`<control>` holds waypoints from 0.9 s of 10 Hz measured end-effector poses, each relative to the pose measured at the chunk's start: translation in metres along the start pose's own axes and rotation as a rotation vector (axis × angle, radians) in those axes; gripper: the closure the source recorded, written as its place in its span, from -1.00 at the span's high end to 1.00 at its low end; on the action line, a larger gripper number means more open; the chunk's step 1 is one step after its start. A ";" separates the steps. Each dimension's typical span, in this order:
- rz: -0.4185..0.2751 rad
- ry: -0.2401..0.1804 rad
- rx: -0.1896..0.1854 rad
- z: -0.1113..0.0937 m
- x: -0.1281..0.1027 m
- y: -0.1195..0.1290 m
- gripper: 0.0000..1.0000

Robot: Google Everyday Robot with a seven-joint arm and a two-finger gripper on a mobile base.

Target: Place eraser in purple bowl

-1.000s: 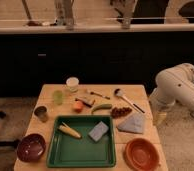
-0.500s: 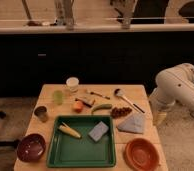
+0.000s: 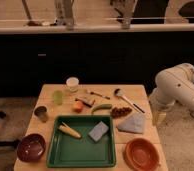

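Small tan-beige oblong eraser [image 3: 85, 100] left on the light wooden table [image 3: 138, 91], well apart from the glossy, round, dark maroon purple bowl [image 3: 31, 148]; two-finger gripper [image 3: 159, 119] held off the right edge.

The eraser is found toward the back middle of the table, just beside a small orange rounded item [image 3: 78, 106]. The purple bowl is set at the front left corner. A green rectangular plastic tray [image 3: 80, 153] is placed along the front edge, between that bowl and a larger orange-brown round bowl [image 3: 141, 154] at the front right corner. A yellow corn cob [image 3: 70, 131] and a blue-grey square pad [image 3: 98, 131] are laid in the tray. The gripper is hung from the white arm [image 3: 179, 89] beside the right edge, its jaws spread wide and nothing held.
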 end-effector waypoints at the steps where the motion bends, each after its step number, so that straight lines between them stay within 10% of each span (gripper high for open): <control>1: 0.002 -0.005 -0.001 0.000 -0.011 0.000 0.60; 9: 0.141 -0.089 0.027 -0.011 -0.152 -0.056 0.60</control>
